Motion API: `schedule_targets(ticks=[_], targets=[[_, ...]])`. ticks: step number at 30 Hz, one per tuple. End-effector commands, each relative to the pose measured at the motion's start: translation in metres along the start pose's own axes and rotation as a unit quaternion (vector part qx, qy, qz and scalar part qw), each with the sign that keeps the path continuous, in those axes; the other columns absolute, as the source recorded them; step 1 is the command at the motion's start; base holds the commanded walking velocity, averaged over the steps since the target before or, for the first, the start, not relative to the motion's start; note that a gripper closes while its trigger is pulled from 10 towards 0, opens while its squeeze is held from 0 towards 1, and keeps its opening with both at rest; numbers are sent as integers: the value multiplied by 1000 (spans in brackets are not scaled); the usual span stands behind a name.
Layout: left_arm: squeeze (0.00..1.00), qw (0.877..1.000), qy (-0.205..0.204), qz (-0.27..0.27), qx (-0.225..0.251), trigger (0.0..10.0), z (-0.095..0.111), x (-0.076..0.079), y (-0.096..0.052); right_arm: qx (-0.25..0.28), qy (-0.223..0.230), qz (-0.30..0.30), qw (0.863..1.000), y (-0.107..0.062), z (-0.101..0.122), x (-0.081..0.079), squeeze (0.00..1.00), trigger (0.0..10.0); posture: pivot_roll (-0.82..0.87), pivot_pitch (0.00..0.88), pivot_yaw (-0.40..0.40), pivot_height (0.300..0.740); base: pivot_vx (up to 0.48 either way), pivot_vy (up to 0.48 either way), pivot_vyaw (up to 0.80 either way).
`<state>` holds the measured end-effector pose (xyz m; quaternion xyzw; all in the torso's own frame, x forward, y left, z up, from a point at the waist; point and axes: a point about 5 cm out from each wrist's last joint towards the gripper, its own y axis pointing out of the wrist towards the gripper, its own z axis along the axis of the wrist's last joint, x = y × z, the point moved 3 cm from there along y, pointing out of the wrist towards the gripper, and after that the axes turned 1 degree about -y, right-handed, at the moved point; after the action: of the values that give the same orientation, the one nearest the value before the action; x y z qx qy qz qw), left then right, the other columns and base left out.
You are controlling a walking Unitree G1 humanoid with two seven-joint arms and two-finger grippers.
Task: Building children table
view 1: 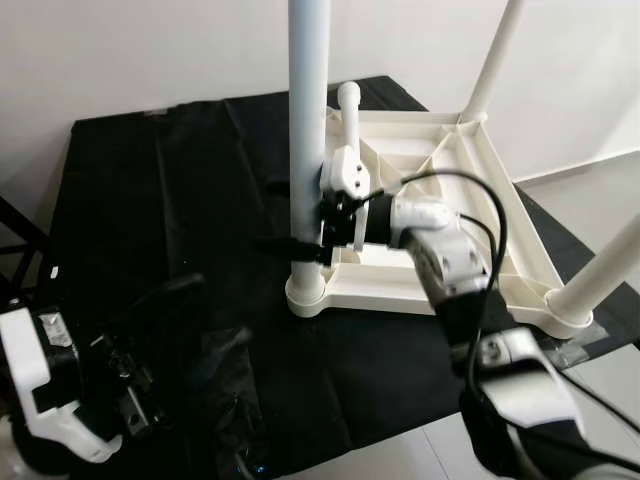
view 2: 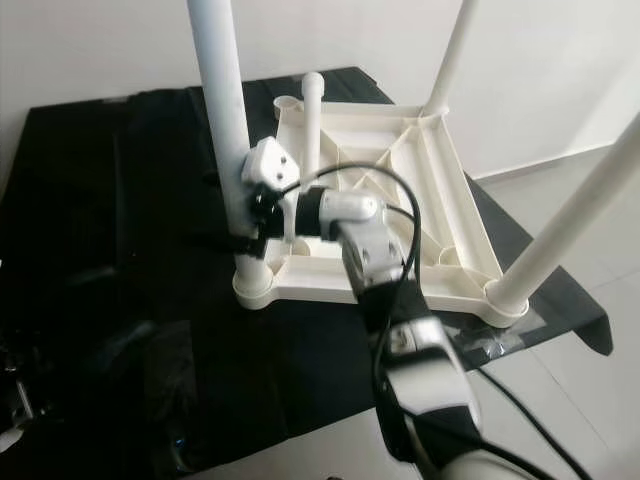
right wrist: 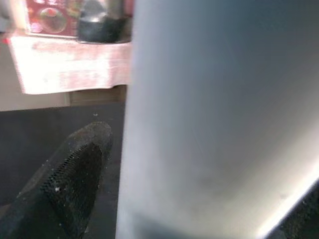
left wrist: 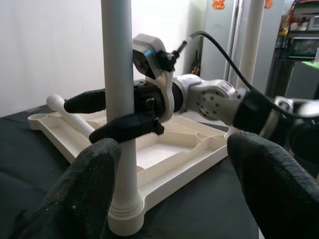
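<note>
A white children's table point(view 1: 505, 235) lies upside down on a black cloth. Three white legs stand up from its corners: near-left leg point(view 1: 307, 100), far-right leg point(view 1: 495, 60) and near-right leg point(view 1: 610, 270). A fourth, loose leg point(left wrist: 67, 109) lies on the upturned top near the far-left corner. My right gripper point(view 1: 283, 215) reaches across the top and is open around the near-left leg low down, one black finger point(left wrist: 130, 127) on each side of it. My left gripper point(left wrist: 174, 199) hangs open, low at the near left, looking at that leg from a short distance.
The black cloth point(view 1: 150, 200) covers a low platform against a white wall. Pale tiled floor point(view 1: 590, 180) lies to the right and in front. Grey tape point(view 1: 590, 345) holds the cloth's near-right edge. A black cable point(view 1: 470, 200) loops over my right arm.
</note>
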<state>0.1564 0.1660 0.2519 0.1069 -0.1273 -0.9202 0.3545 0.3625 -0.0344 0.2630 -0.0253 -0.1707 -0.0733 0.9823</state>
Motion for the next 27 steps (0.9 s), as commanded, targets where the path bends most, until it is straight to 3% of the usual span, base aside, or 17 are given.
schedule_targets(ticks=[1,5,6,7,17,26,27], targets=[[0,1000,-1,-4,-1,10000,3,3,-1,11,11,40,999,3,3,-2,0,10000,93,184,-31,740,0,0,0],[0,1000,1,-1,-6,10000,7,5,-4,19,29,101,994,4,14,-2,0,10000,112,201,-29,740,0,0,0],[0,1000,2,0,-8,10000,7,5,-5,17,32,111,993,4,15,-2,0,7647,112,201,-29,740,0,0,0],[0,1000,2,1,-9,10000,8,5,-6,18,39,118,992,4,16,-1,0,0,113,203,-29,740,0,0,0],[0,1000,4,3,-11,10000,8,4,-6,30,48,123,991,1,16,2,0,0,111,199,-30,740,0,0,0],[0,1000,6,3,-10,10000,7,2,-5,44,40,41,997,-18,6,16,0,0,91,185,-30,740,0,0,0],[0,1000,7,3,-8,10000,7,1,-5,43,38,-1,998,-24,-1,15,0,0,74,182,-33,740,0,0,0]])
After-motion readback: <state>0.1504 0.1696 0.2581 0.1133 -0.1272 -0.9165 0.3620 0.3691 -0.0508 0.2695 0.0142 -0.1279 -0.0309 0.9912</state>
